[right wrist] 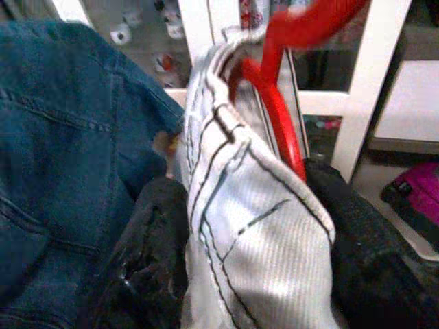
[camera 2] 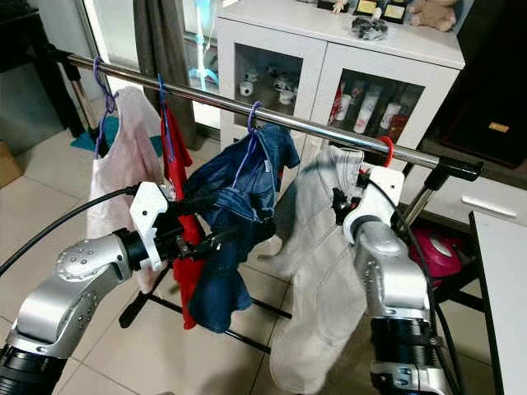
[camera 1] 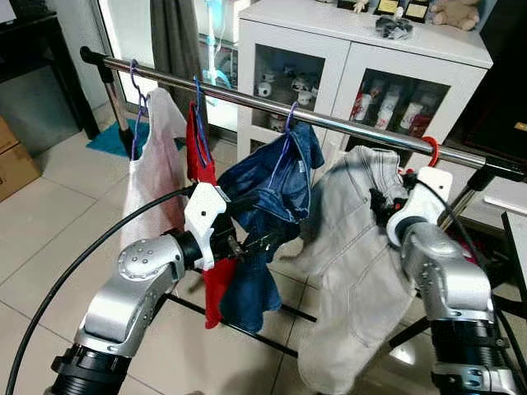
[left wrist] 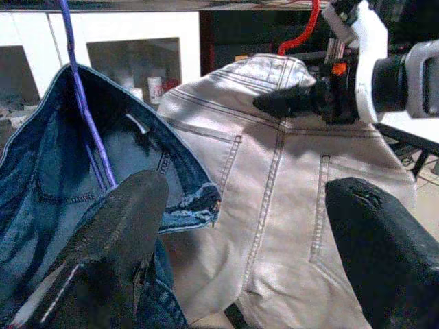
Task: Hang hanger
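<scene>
Beyond the hands stands a white cabinet [camera 1: 362, 49] with glass doors; small cups [camera 1: 276, 82] sit behind the door on the left hand's side, and bottles and tubes [camera 1: 387, 111] behind the door on the right hand's side. On top of the cabinet lie a dark bundle [camera 1: 394, 26], picture frames [camera 1: 401, 8] and a soft toy [camera 1: 455, 11]. A grey curtain [camera 1: 174, 41] hangs past the left hand, beside a bright window. Pale floor tiles [camera 1: 58, 222] lie below both hands. A teal mat [camera 1: 111, 138] lies on the floor far beyond the left hand. A cardboard box [camera 1: 12, 160] stands well outside the left hand. A pink bag [camera 2: 440, 251] sits low, just beyond the right hand.
</scene>
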Available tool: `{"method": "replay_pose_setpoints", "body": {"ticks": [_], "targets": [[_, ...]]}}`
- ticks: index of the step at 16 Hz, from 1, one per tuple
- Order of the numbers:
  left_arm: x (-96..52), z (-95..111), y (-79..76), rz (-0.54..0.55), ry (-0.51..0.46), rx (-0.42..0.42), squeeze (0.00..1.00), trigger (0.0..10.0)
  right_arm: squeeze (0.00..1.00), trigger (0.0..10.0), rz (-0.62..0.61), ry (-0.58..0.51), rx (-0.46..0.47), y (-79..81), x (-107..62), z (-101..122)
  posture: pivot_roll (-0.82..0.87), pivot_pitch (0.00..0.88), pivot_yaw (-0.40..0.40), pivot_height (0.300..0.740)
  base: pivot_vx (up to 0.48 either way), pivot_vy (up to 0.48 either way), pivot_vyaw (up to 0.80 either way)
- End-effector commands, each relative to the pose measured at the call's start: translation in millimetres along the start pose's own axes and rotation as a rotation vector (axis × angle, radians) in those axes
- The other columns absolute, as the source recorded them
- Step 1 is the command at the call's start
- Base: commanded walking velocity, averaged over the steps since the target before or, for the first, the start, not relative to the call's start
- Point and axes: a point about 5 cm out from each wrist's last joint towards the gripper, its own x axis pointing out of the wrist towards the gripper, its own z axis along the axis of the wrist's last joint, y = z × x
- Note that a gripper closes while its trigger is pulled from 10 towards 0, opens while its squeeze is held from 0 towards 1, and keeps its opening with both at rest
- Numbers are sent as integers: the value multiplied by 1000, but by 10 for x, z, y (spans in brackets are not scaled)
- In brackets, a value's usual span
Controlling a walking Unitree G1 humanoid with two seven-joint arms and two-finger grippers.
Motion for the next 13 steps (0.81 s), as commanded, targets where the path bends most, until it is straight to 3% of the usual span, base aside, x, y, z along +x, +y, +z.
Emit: {"method": "replay_pose_setpoints", "body": {"ticks": [1,4,9,10,11,13], "targets": [[22,38,8,-12,3,25,0,10000,1000,10000,8,-25,18,-45,-28,68,-68,0,-57,740,0,0,0],[22,38,4,-15,4,26,0,10000,1000,10000,76,-83,16,-76,-105,280,-69,0,-57,740,0,0,0],[45,43,-1,-24,3,27,0,10000,1000,10000,-35,-125,35,-227,-70,403,-76,0,-51,740,0,0,0],[53,46,1,-26,2,27,0,10000,165,10000,-48,-130,77,-214,-34,407,-77,0,-47,740,0,0,0],[63,51,2,-29,0,27,0,10000,0,10000,-52,-137,118,-176,4,418,-77,0,-47,740,0,0,0],[73,55,1,-31,-1,27,0,10000,0,10000,-53,-139,144,-148,23,428,-74,0,-51,740,0,0,0]]}}
